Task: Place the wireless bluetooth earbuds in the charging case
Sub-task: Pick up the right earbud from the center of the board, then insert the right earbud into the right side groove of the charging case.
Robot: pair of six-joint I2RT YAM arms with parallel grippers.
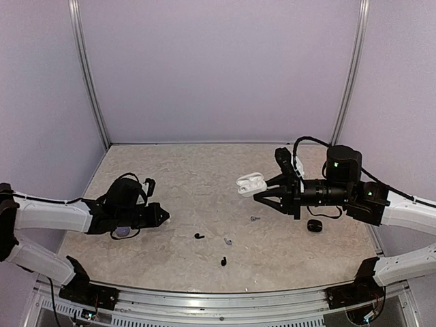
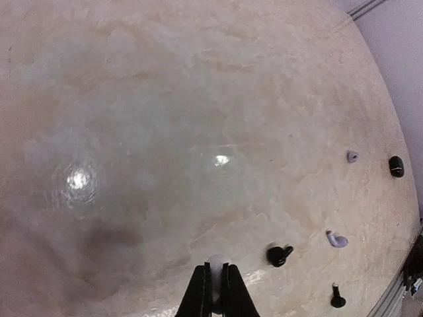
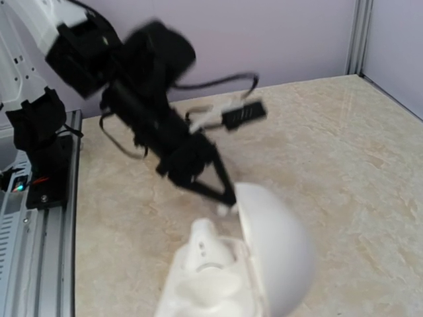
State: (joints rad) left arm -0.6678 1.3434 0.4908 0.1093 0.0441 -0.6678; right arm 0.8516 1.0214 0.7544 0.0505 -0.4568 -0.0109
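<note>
**Work surface and enclosure.** A beige marble-patterned tabletop (image 1: 204,170), glossy enough to carry two glare spots in the left wrist view; pale lavender wall panels (image 1: 218,68) closed it in on three sides, joined by aluminium uprights (image 1: 88,75); an aluminium rail (image 1: 218,300) ran along the near edge.

**Left gripper** (image 2: 215,274): jaws closed together, pinching a white stemmed plastic earbud (image 2: 215,259) at the tips.

**Right gripper** (image 1: 262,191): clamped on an open white pebble-shaped charging case (image 1: 251,184) right of the table's middle; a second white earbud (image 3: 205,241) sat in one well; the domed lid (image 3: 274,251) stood tipped back.

**Loose on the tabletop between the arms:** a first black earbud (image 1: 198,236); a second black earbud (image 1: 223,261); a pale lavender-grey earbud (image 1: 227,241) between them; another lavender-grey earbud (image 1: 255,219) below the case; a closed black case (image 1: 314,225) beside the right arm.
</note>
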